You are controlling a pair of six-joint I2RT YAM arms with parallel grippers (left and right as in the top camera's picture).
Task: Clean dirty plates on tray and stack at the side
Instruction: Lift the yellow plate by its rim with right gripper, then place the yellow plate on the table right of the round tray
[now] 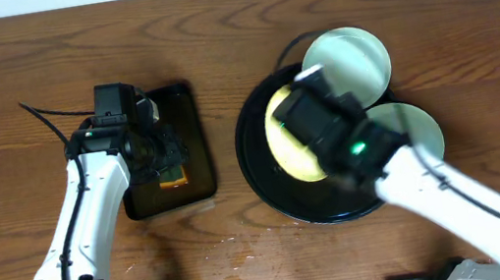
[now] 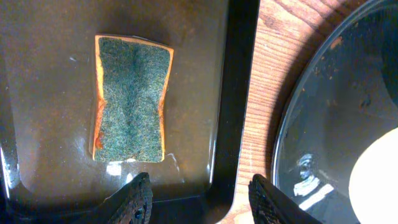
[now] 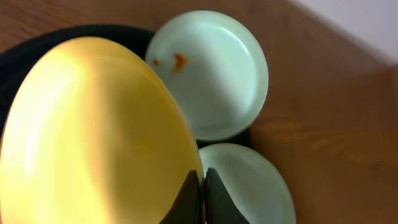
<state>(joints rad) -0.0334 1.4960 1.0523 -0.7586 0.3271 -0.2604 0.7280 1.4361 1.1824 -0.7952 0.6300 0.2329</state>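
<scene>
Pinched at its rim, the yellow plate (image 3: 93, 137) fills most of the left half of the right wrist view, tilted up on edge rather than lying flat. The right gripper (image 3: 202, 193) has its two fingers drawn tightly together on that rim, with only a thin line between them. From overhead the same plate sits over the middle of the round black tray (image 1: 267, 187), half hidden under the right arm's wrist. Two pale mint plates lie at the far right side of that tray. The smeared mint plate (image 3: 211, 81), marked with a small orange smear near its rim, overlaps the tray's edge and reaches out over the wooden table (image 1: 409, 7). The plain mint plate (image 3: 249, 186) lies just beside it, nearer the robot, and whether the two touch cannot be told. Well apart on the left side of the table, the left gripper (image 2: 202, 202) hovers with its jaws about halfway open and nothing between them. One fingertip is over the rectangular black tray (image 2: 56, 81), the other over the strip of wood between the two trays. A sponge (image 2: 130, 99) with a green scouring face and orange edges lies flat in the rectangular tray, ahead of the left fingertips and clear of them.
</scene>
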